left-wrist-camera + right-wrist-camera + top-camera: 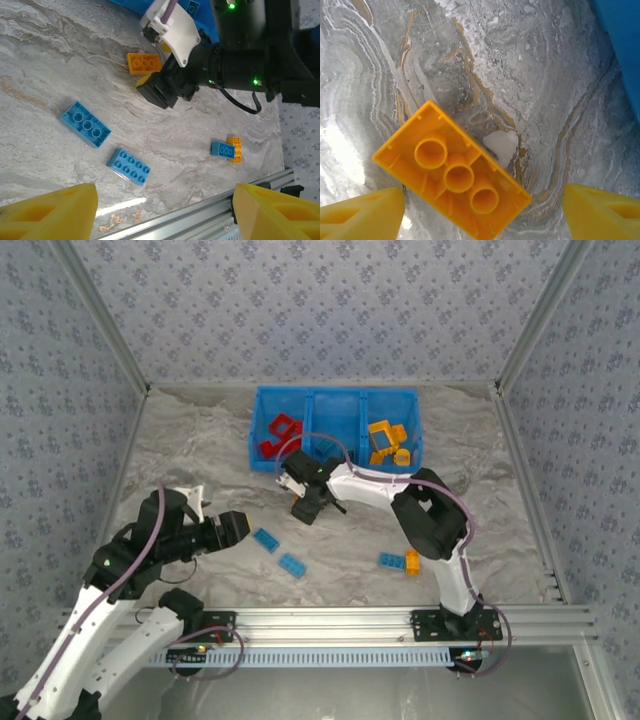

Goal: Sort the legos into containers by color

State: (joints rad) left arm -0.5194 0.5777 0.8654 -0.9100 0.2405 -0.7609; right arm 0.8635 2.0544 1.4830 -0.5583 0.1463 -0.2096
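While your left hand [232, 528] hangs released beside 2 blue legos [85, 124] on the worktop [180, 440] | step: right hand [305, 508], jaws apart, straddles 1 upturned yellow lego [452, 177], not yet gripped | next: lower, close squarely, carry it to the bin [335, 390], right compartment, where the orange-yellow ones lie.

No readable txt, labels, brands, nos. or signs on legos [128, 166], bin [335, 391] or arms [365, 485].

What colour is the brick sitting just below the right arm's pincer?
Orange-yellow. The brick shows best in the right wrist view, hollow underside facing the camera.
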